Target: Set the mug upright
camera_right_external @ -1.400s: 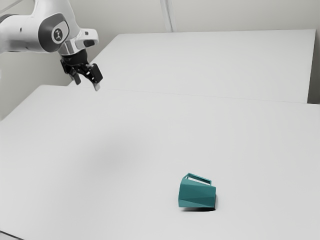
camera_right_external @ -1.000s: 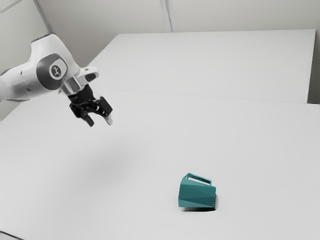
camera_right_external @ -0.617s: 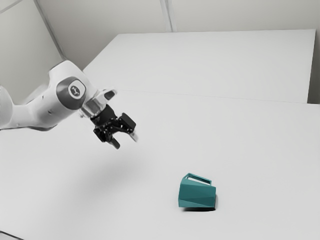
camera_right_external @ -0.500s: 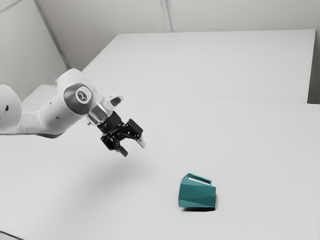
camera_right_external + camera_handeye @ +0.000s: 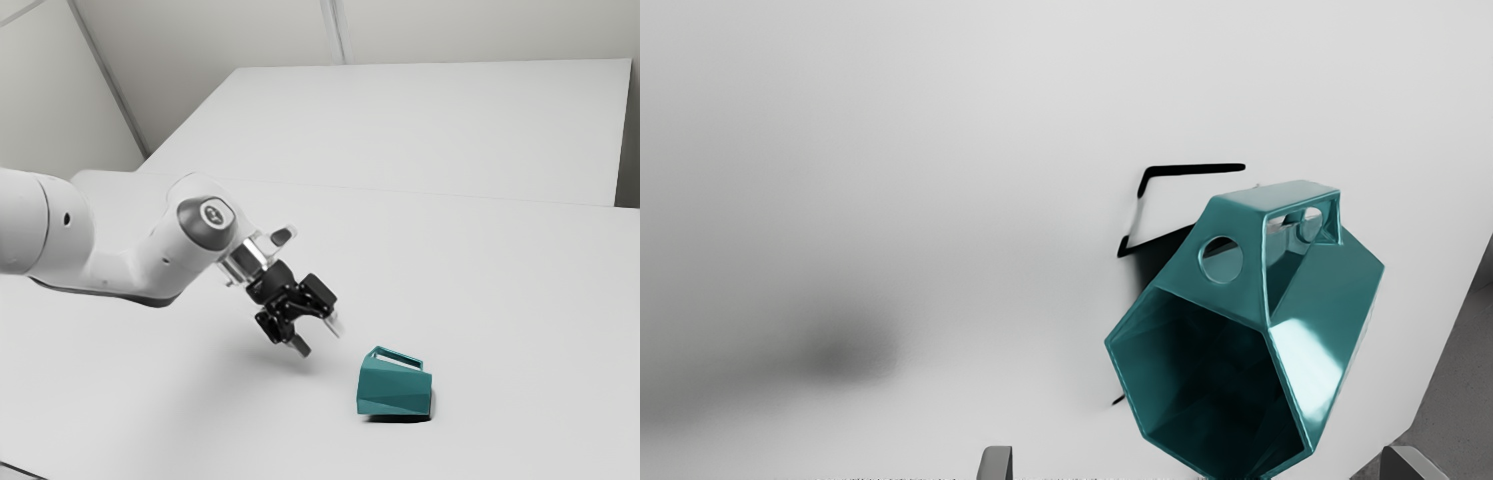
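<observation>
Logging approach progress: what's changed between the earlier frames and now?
The hand has moved lower and toward the exterior view's right, and is much closer to the mug. Nothing taken hold of or let go. Unchanged: the mug lies on its side, handle up; the hand is open.

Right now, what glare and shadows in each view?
Wrist view: white glare on one outer facet of the mug, its inside nearly black; hard black shadow beside it, soft grey patch on the table. Exterior view: thin black shadow under the mug, broad faint one near the pincer.
</observation>
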